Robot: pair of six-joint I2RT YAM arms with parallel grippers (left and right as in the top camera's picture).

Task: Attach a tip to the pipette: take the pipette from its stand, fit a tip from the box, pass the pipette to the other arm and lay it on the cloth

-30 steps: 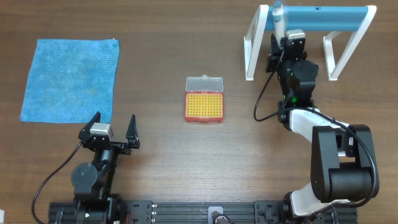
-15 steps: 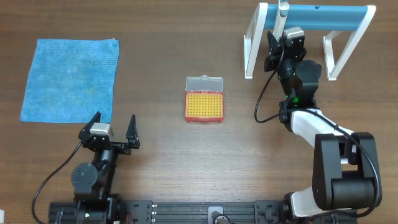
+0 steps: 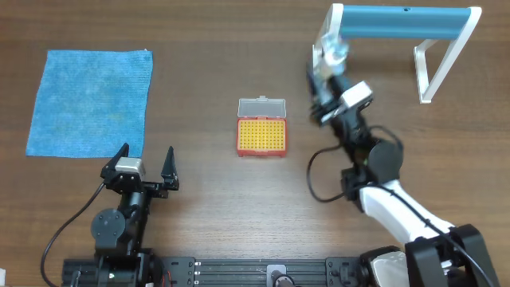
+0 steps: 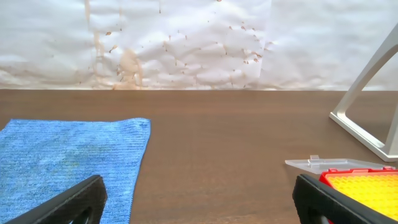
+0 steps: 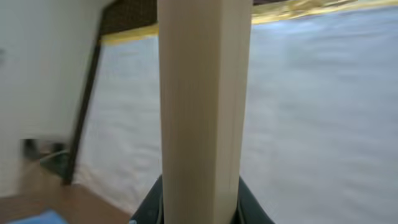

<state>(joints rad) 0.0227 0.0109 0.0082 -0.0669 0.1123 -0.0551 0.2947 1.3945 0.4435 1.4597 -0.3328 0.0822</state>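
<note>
- The blue cloth (image 3: 89,104) lies flat at the far left of the counter (image 3: 207,199). The left wrist view (image 4: 65,165) adds its ribbed weave and a slightly uneven right edge.
- The left arm's jaws stand wide apart and hold nothing, just on the base side of the cloth's near right corner. In the left wrist view the two dark fingertips (image 4: 74,200) sit low at either side, with bare counter (image 4: 236,143) between them.
- The tip box (image 3: 261,127) sits mid-counter, well apart from both arms. Its clear lid is folded open behind a red base packed with yellow tips. The top view shows the tip grid full-on, while the left wrist view (image 4: 364,185) shows the box from the side, with the lid edge low over the wood.
- The pipette (image 3: 331,56) is off its stand, gripped by the right arm's jaws. In the top view it overlaps the stand's left white leg. The right wrist view shows its pale cream shaft (image 5: 202,106) rising straight up from between the dark jaws, which press it on both sides. I cannot tell whether a tip is fitted.
- The stand (image 3: 402,21), a blue crossbar on white legs, is at the far right. The left wrist view adds the foot of one white leg (image 4: 360,134) resting on the counter.
</note>
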